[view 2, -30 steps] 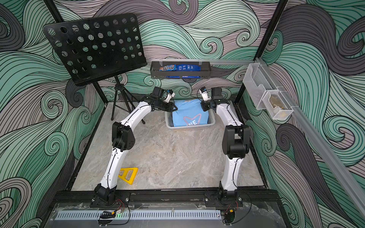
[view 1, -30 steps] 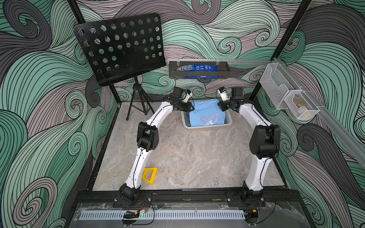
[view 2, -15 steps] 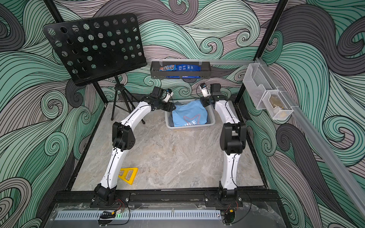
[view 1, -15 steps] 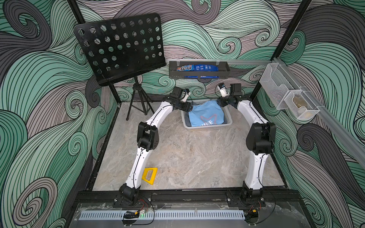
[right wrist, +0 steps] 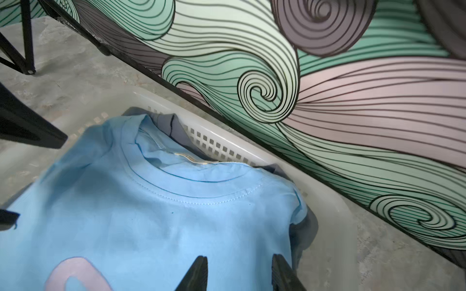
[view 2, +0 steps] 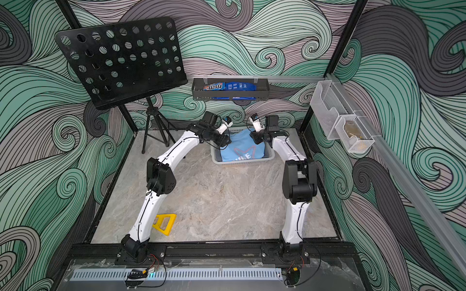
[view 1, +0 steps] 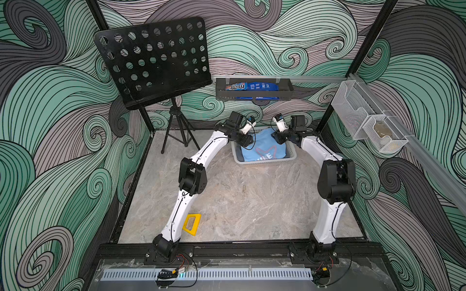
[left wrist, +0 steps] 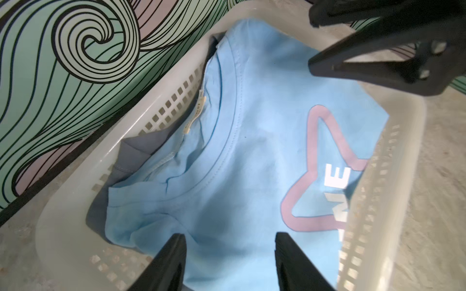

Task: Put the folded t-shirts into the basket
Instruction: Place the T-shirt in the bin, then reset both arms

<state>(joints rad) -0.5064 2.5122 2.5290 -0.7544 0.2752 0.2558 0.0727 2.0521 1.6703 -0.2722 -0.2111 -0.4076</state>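
Left wrist: tee (left wrist: 252,163) collar toward wall (left wrist: 63,75)

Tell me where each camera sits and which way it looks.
Top view: high in front, looking down at the table; left arm, right arm.
Top view: beside it, nearly the same; both arms, basket.
Left wrist: above the basket, looking in; left gripper open, right gripper opposite.
Right wrist: over the light blue t-shirt; right gripper open.
Shared: both wrists see it.
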